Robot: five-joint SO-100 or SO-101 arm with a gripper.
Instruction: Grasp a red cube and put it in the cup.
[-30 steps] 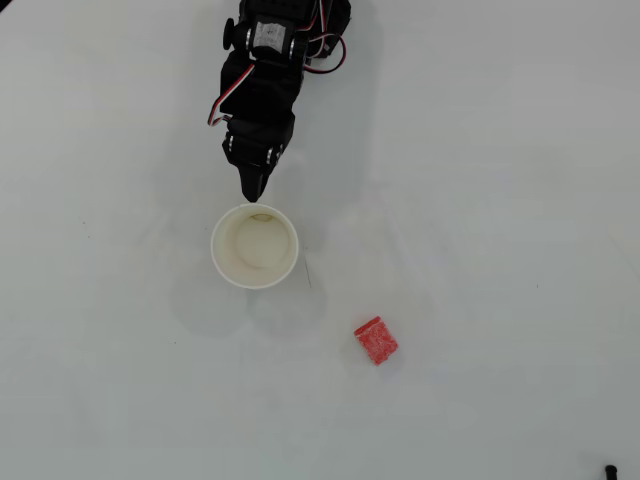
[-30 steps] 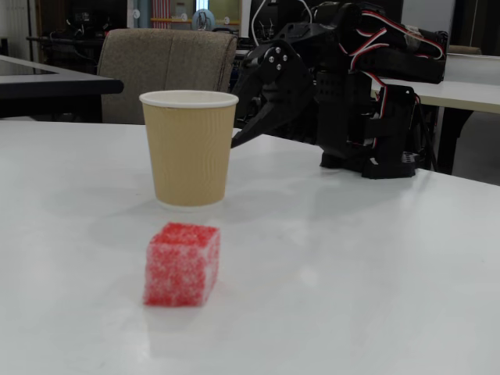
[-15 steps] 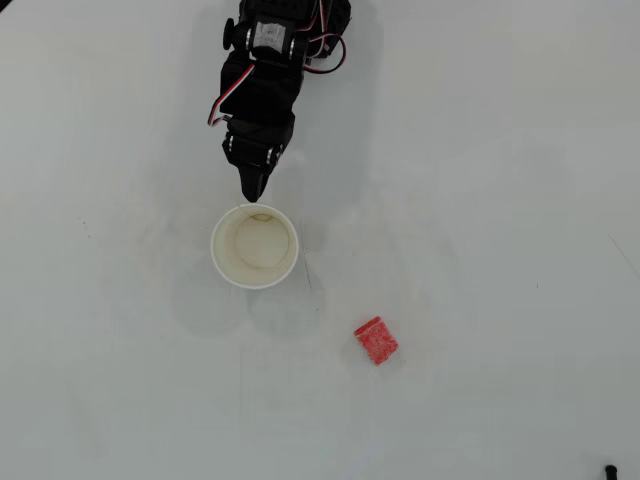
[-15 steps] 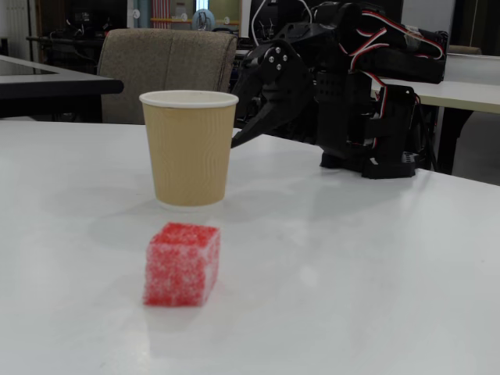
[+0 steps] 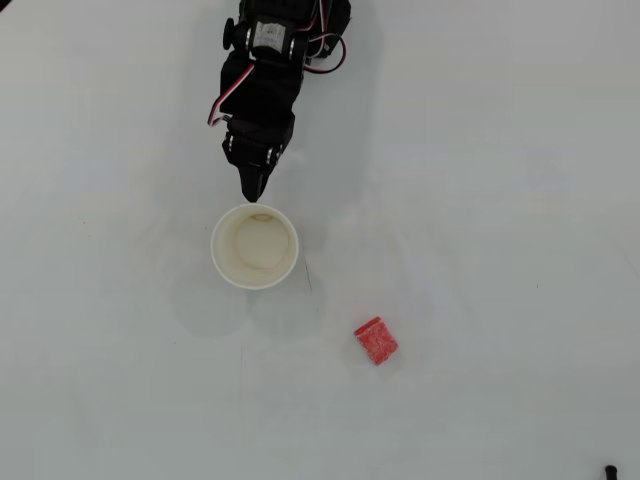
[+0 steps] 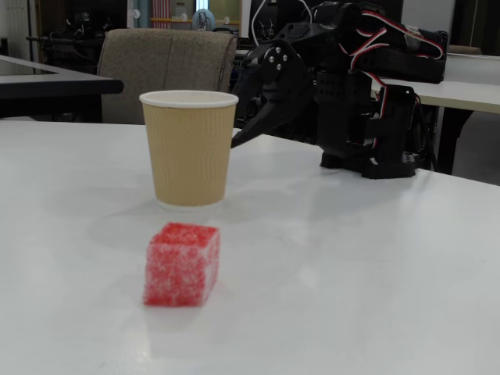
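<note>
The red cube (image 5: 376, 341) lies on the white table, below and right of the cup in the overhead view; in the fixed view it (image 6: 181, 264) sits nearest the camera, in front of the cup. The cup (image 5: 254, 247) stands upright and looks empty; from the side it (image 6: 189, 147) is tan with a white rim. My black gripper (image 5: 254, 193) points at the cup's upper rim from just above it in the overhead view. In the fixed view it (image 6: 241, 139) hangs behind the cup's right side. Its fingers are together and hold nothing.
The arm's black base (image 6: 367, 117) with red and white wires stands at the back right of the fixed view. A chair (image 6: 168, 74) and other tables stand behind the table. A small dark item (image 5: 610, 470) sits at the overhead view's bottom right corner.
</note>
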